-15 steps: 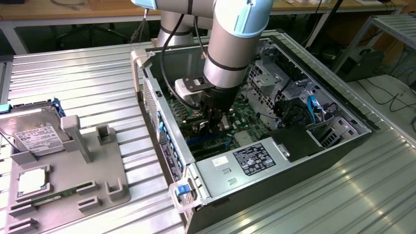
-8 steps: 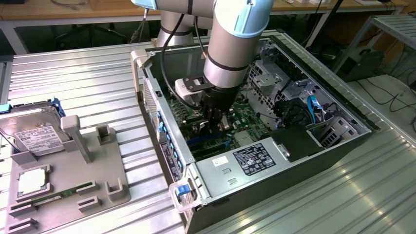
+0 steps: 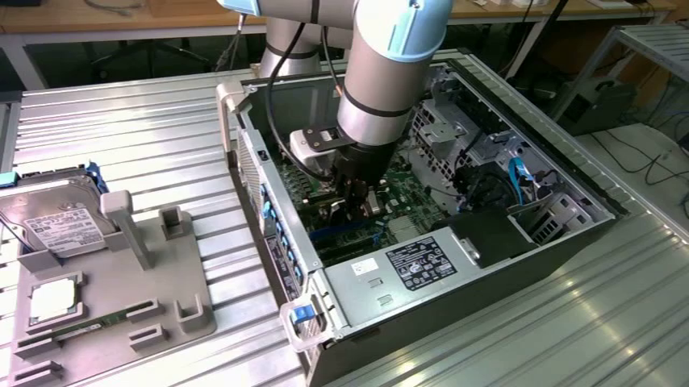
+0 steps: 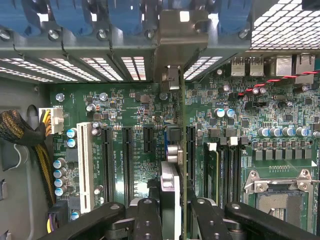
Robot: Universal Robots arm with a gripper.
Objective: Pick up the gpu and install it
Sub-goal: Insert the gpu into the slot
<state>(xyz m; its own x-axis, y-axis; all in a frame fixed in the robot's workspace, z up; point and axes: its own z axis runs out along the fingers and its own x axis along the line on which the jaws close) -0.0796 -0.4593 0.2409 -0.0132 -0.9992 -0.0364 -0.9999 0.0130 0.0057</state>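
reaching down into the open computer case [image 3: 517, 242] with the gripper [image 3: 356, 197], fingers [image 4: 145, 220] clamped on the gpu [image 4: 172, 165], one dark finger on each flat face of the card.

seen edge-on in the wrist view: a thin card standing upright between the fingers, running straight away from them toward the rear wall of the case. showing a green board edge on one side and a pale silvery block with a round fitting on the other. ending at its far end in a pale metal bracket [image 4: 181, 37] with a small square hole, lying up against the row of blue slot clips [image 4: 100, 20] and the perforated slot covers [image 4: 90, 67].

sitting over the motherboard [image 4: 260, 135], the card's lower edge lining up with the black expansion slots [image 4: 127, 162]; cannot tell whether it is seated in a slot or only touching. lying beside the fingers on one side, a white slot [image 4: 85, 165] and more black slots; on the other side, memory sticks [image 4: 222, 170] and the empty cpu socket [image 4: 277, 200].

in the exterior view, appearing just below the fingers as a dark, narrow shape deep in the case. resting well apart from the gripper on the ribbed metal table [image 3: 129, 145], a grey holder tray [image 3: 119, 298] with a silver hard drive [image 3: 54, 222].
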